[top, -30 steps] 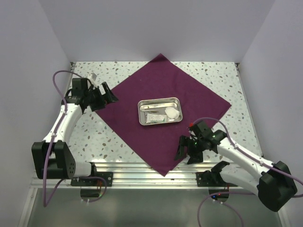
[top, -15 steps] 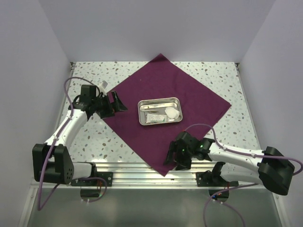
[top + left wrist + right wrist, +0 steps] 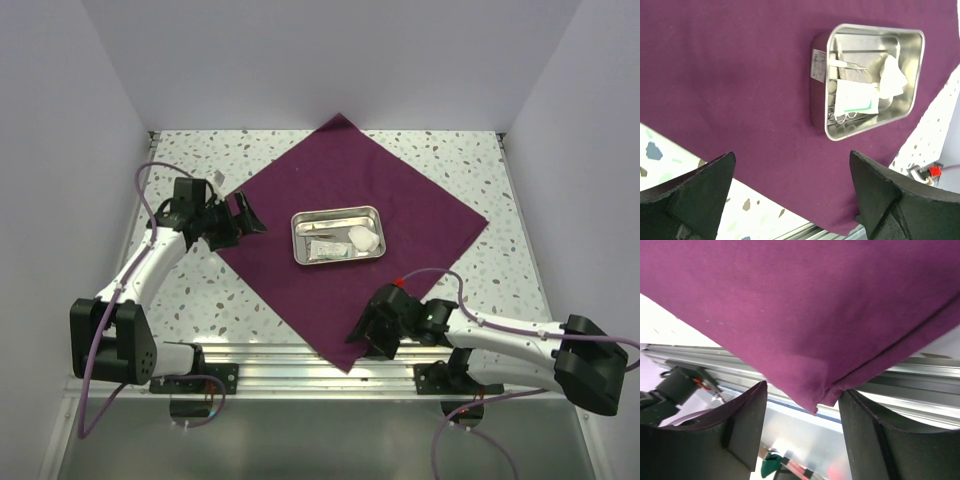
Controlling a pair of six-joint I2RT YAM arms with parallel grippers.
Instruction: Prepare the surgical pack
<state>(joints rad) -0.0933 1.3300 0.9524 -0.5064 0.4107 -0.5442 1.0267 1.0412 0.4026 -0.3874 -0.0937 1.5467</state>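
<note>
The maroon drape (image 3: 350,235) lies flat as a diamond on the table. A steel tray (image 3: 338,236) with a pouch, gauze and instruments sits at its centre; the tray also shows in the left wrist view (image 3: 867,82). My left gripper (image 3: 240,217) is open at the drape's left corner, its jaws wide over the fabric (image 3: 765,100). My right gripper (image 3: 362,338) is closing at the drape's near corner. In the right wrist view that corner (image 3: 816,400) hangs between the two fingers, over the table's front rail.
An aluminium rail (image 3: 300,358) runs along the table's near edge. White walls stand on the left, back and right. Speckled tabletop (image 3: 200,290) shows around the drape.
My right gripper has slid left and toward the front edge, to the drape's near corner. My left gripper has moved right onto the drape's left corner.
</note>
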